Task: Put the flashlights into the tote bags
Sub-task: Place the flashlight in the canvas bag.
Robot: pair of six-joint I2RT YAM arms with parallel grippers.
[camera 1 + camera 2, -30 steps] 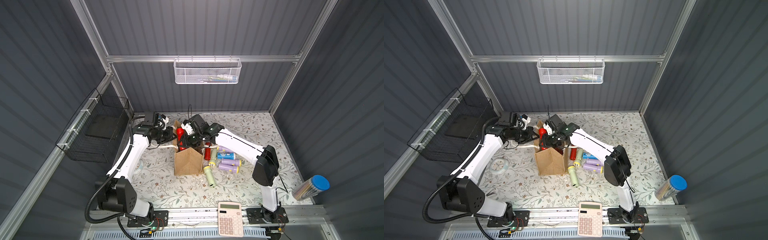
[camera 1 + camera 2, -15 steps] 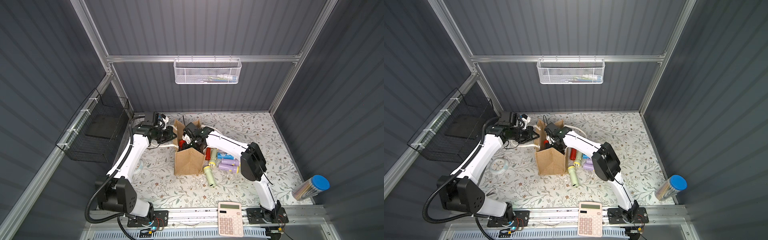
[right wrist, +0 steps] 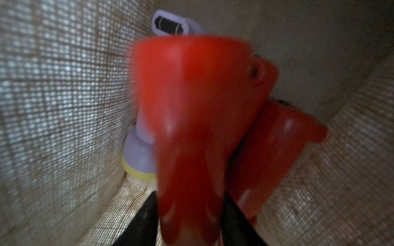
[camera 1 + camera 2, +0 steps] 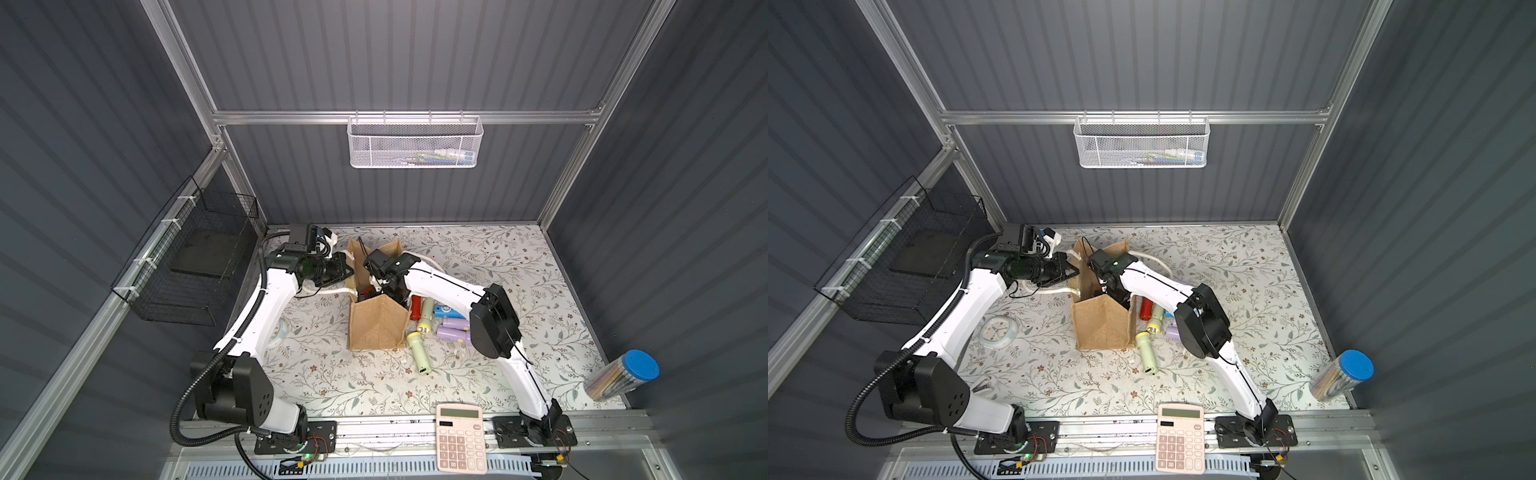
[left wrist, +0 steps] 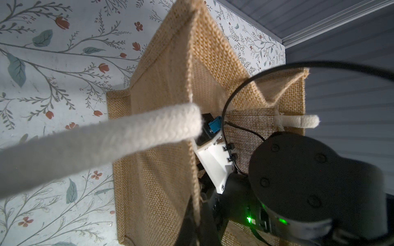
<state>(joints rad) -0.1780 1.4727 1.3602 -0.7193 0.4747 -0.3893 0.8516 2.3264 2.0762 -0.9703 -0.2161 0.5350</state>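
Far left: left jaws clenched at the tote bag (image 4: 376, 328) rim, rope handle (image 5: 106, 140) running past them; what they pinch is hidden. Next, right jaws down inside the bag, flanking a blurred red flashlight (image 3: 191, 127); gripped or let go, cannot tell. Beyond it: 1 lilac flashlight (image 3: 138, 153) and a 2nd red flashlight (image 3: 277, 149). Right of both jaws, loose flashlights (image 4: 419, 353) lie on the surface (image 4: 478, 257).

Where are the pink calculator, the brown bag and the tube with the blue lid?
Pink calculator (image 4: 461, 446): in a top view, on its number keys.
Tan woven jute bag (image 4: 376, 326): in a top view, on its front wall.
Clear tube with a blue cap (image 4: 614, 379): in a top view, on its clear side.
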